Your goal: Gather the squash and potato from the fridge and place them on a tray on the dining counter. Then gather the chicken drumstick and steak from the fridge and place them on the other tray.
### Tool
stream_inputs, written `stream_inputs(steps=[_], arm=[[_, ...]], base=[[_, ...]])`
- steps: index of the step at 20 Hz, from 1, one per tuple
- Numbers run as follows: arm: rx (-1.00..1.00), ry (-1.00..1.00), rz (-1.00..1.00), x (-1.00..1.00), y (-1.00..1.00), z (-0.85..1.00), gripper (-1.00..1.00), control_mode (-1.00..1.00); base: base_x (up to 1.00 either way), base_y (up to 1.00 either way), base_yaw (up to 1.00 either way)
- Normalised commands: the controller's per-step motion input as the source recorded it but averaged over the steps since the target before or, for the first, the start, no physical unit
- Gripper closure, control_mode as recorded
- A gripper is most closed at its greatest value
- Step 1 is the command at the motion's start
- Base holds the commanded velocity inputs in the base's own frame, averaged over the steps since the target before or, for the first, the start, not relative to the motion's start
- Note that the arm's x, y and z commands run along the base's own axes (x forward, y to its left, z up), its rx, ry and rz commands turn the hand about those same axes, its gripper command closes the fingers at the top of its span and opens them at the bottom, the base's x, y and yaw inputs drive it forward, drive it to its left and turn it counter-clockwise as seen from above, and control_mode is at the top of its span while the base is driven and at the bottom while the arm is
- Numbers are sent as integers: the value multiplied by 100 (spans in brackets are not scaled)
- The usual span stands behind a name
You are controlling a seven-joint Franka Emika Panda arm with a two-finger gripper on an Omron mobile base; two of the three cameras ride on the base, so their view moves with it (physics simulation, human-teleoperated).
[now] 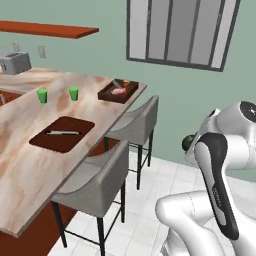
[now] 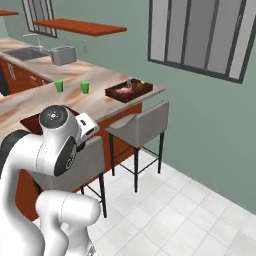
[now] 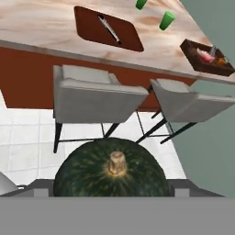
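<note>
The squash [image 3: 112, 172], dark green with a tan stem, sits close in the hand view between the fingers of my gripper [image 3: 112, 192], which is shut on it. From the left base it shows as a small dark lump [image 1: 188, 142] beside the white hand, out over the floor to the right of the dining counter [image 1: 30, 165]. Two trays lie on that counter: a near one [image 1: 62, 134] with a thin utensil on it, and a far one [image 1: 118, 91] at the counter's end holding a pink lump and an orange bit. The fridge and potato are out of view.
Two grey stools [image 1: 97, 180] [image 1: 140, 120] stand along the counter's edge, between me and the trays. Two green cups [image 1: 42, 95] [image 1: 74, 93] stand behind the near tray, to the left of the far one. A toaster [image 1: 15, 62] sits far left. White tiled floor lies open to the right.
</note>
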Motion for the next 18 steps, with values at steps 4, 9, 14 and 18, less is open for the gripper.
stream_inputs(steps=[4,9,14,18], arm=[[0,0,0,0,0,0,100,100],[0,0,0,0,0,0,100,100],[0,0,0,0,0,0,100,100],[0,0,0,0,0,0,100,100]], base=[[28,-66,38],[26,-60,37],[25,-53,36],[19,-55,35]])
